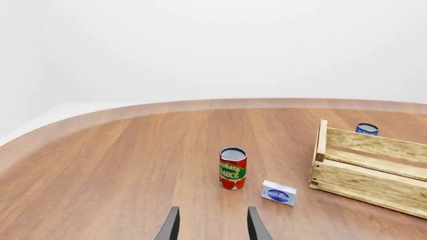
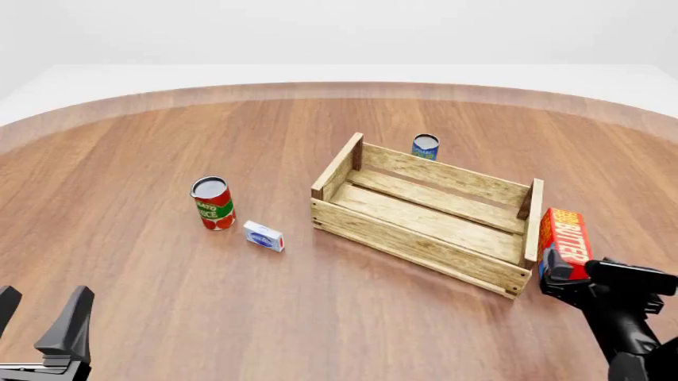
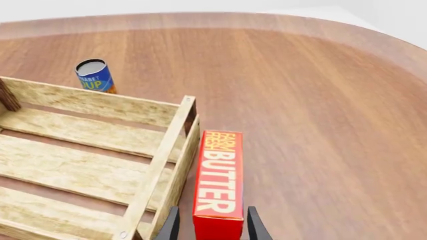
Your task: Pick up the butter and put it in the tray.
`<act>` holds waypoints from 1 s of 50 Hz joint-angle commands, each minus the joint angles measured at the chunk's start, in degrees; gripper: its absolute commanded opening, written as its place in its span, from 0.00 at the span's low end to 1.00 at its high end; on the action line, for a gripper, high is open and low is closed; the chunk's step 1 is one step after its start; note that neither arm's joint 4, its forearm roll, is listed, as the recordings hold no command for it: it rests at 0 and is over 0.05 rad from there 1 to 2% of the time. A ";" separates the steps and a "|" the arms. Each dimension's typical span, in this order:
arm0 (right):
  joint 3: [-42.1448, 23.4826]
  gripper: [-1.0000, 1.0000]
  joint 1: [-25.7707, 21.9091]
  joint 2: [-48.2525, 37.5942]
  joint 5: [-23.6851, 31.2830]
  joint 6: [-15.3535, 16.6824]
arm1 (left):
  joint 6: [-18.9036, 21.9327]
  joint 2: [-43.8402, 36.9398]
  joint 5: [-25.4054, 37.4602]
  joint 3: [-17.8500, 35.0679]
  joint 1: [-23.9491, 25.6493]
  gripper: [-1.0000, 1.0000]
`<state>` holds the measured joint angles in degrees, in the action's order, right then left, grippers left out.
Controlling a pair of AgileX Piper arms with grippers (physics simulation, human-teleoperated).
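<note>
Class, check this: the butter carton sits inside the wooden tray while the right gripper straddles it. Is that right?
Not quite. The butter stands outside the tray, beside its end board, as the right wrist view shows. The right gripper does straddle it.

A large round-edged wooden table [image 2: 159,262] with a reddish-brown grain fills the view. Resting on it near the middle is an open tray [image 2: 424,216] of pale slats, set at an angle. Just beyond its far side stands a small blue can [image 2: 425,146]. To the tray's left stands a red tomato sauce can [image 2: 213,203], with a small white-blue box [image 2: 263,236] lying just beside it.
</note>
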<state>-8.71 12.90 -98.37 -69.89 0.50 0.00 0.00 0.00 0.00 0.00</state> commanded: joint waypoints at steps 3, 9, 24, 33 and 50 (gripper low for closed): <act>-0.98 1.00 0.30 -2.30 0.00 -0.10 | 0.00 0.00 0.00 0.00 0.00 1.00; -1.58 1.00 0.48 -3.40 0.00 -0.18 | 0.00 0.00 0.00 0.00 0.00 1.00; -2.95 1.00 1.04 -5.40 0.00 -0.54 | 0.00 0.00 0.00 0.00 0.00 1.00; -4.02 1.00 0.95 -7.24 0.00 -0.57 | 0.00 0.00 0.00 0.00 0.00 1.00; -5.78 1.00 0.74 -10.67 0.00 -0.97 | 0.00 0.00 0.00 0.00 0.00 1.00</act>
<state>-13.59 13.66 -107.31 -69.90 -0.29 0.00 0.00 0.00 0.00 0.00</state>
